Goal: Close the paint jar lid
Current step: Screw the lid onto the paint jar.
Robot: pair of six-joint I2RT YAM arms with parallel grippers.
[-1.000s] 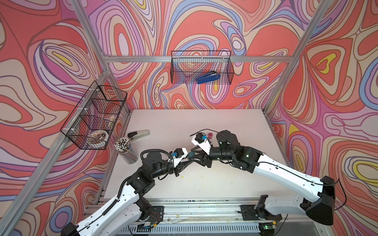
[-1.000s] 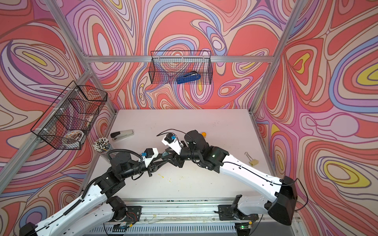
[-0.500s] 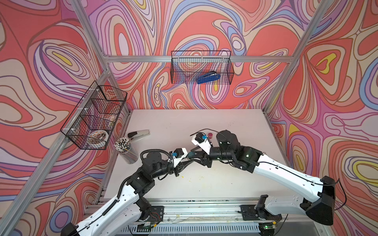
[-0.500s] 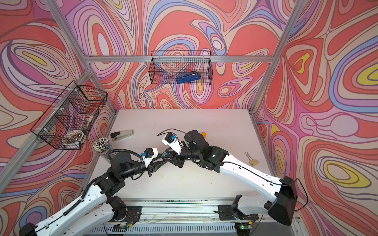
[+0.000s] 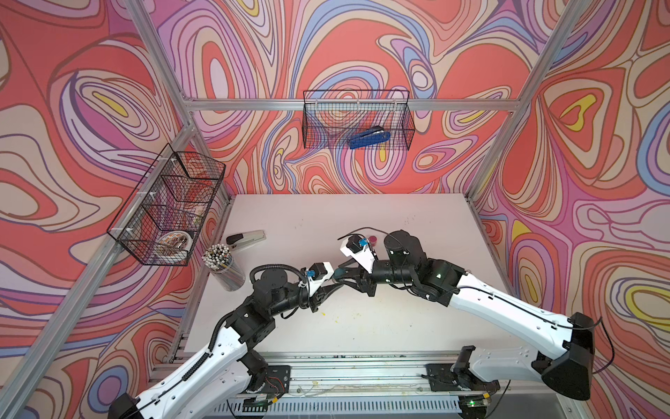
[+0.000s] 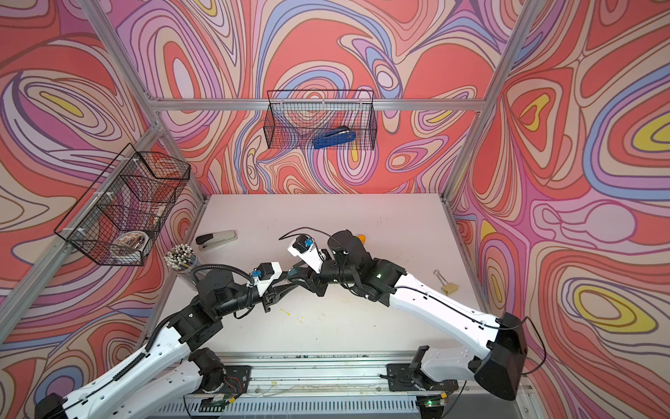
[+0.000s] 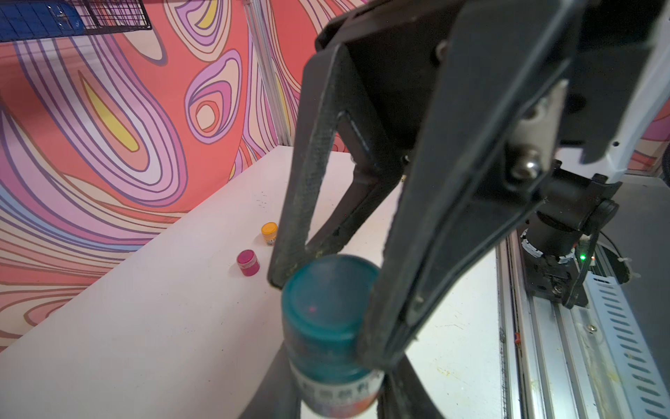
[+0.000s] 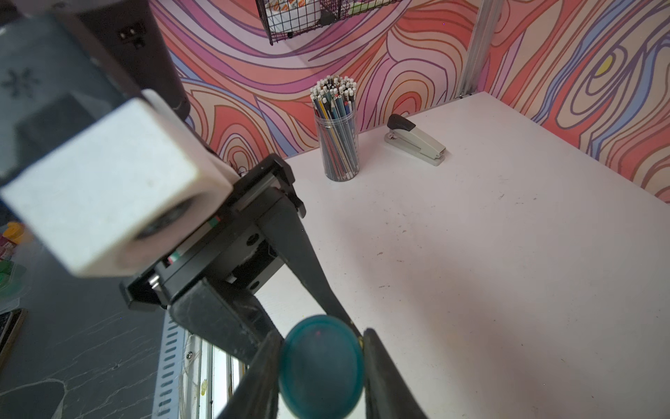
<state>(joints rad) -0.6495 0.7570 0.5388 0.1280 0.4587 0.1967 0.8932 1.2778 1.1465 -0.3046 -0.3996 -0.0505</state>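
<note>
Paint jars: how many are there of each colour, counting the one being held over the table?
Teal paint jar: 1
Pink paint jar: 1
Orange paint jar: 1
Total: 3

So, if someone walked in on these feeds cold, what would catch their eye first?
The meeting point over the table: the left gripper holds a teal paint jar while the right gripper pinches its lid. After that, the loud swirled walls, and a blue stapler lying in the wire basket on the back wall.
</note>
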